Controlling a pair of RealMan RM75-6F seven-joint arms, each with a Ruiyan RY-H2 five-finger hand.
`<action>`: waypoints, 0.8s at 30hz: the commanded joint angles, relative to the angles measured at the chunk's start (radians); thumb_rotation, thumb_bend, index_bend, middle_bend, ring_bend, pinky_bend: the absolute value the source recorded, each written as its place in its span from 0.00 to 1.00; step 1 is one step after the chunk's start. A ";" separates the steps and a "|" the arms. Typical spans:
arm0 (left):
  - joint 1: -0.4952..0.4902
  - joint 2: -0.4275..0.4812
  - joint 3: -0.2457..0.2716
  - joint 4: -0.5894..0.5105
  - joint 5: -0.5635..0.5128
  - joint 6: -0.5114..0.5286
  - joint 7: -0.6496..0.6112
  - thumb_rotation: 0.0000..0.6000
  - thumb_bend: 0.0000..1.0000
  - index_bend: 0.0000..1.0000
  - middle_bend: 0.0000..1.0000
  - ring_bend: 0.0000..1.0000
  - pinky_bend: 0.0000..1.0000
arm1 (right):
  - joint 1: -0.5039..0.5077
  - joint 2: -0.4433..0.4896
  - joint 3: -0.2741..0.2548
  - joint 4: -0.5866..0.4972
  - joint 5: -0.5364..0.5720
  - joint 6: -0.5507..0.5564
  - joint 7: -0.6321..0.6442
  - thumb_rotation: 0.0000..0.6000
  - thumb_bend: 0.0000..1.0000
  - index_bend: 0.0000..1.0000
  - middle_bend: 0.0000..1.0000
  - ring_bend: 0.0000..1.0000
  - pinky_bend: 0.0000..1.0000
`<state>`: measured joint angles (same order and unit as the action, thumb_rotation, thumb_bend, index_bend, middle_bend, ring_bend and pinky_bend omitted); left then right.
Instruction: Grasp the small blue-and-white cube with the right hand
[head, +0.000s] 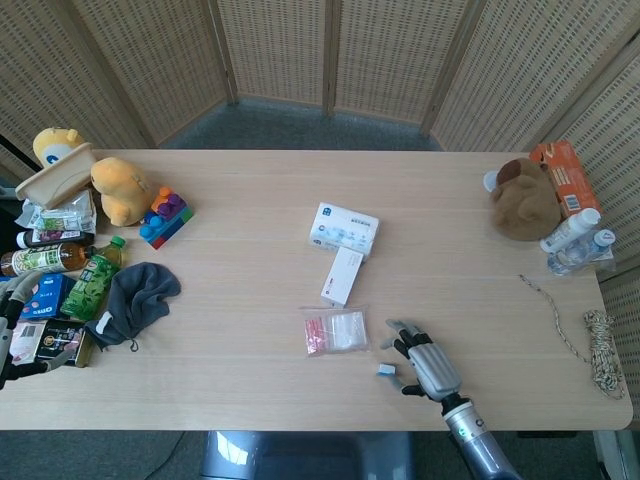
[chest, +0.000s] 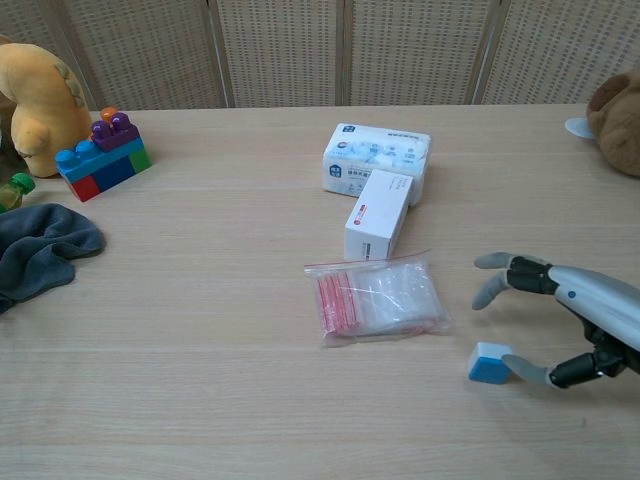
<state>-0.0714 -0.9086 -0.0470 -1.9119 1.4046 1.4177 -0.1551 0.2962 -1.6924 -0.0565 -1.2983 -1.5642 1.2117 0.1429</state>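
- Cube (chest: 489, 362) lies on the table (chest: 200, 330), near the front edge, just right of and below the zip bag (chest: 378, 298); blue sides, white top; also seen in the head view (head: 385, 370)
- Right hand (chest: 565, 320) sits just right of the cube, low over the table, fingers spread; holds nothing
- Thumb tip (chest: 522, 369) is at the cube's right face, touching or nearly so; cannot tell which. Other fingers (chest: 492, 290) reach out above and beyond the cube, well clear of it
- Head view agrees: right hand (head: 428, 366) beside the cube, fingers fanned toward the bag
- Left hand (head: 14, 340) at the far left table edge by the bottles and packets, idle; only part shows, so cannot tell whether its fingers hold anything
- Progress, judged: approach done, hand placed at the cube; grasp itself not yet made, cube not lifted
- Left to do: bring the upper fingers down onto the cube's far side against the thumb, close, then lift
- Risk, judged: cube is small and light, so a one-sided thumb push may slide it toward the bag rather than pinch it
- Other items: white box (chest: 379, 214) and tissue pack (chest: 376, 160) behind the bag, well apart from the hand
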 joint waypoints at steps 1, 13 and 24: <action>0.000 0.000 0.001 0.000 0.000 -0.001 0.000 1.00 0.00 0.03 0.00 0.00 0.00 | -0.003 -0.002 0.001 0.003 0.005 -0.002 0.000 1.00 0.37 0.30 0.00 0.00 0.00; -0.004 -0.007 0.002 0.000 -0.003 -0.007 0.015 1.00 0.00 0.03 0.00 0.00 0.00 | -0.003 0.016 -0.015 -0.019 -0.017 0.001 -0.009 1.00 0.38 0.29 0.00 0.00 0.00; -0.005 -0.011 0.002 0.000 -0.006 -0.009 0.021 1.00 0.00 0.03 0.00 0.00 0.00 | -0.006 0.009 -0.024 -0.032 -0.020 -0.005 -0.024 1.00 0.38 0.29 0.00 0.00 0.00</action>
<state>-0.0762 -0.9198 -0.0450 -1.9113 1.3989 1.4085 -0.1336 0.2908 -1.6826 -0.0800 -1.3309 -1.5842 1.2077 0.1197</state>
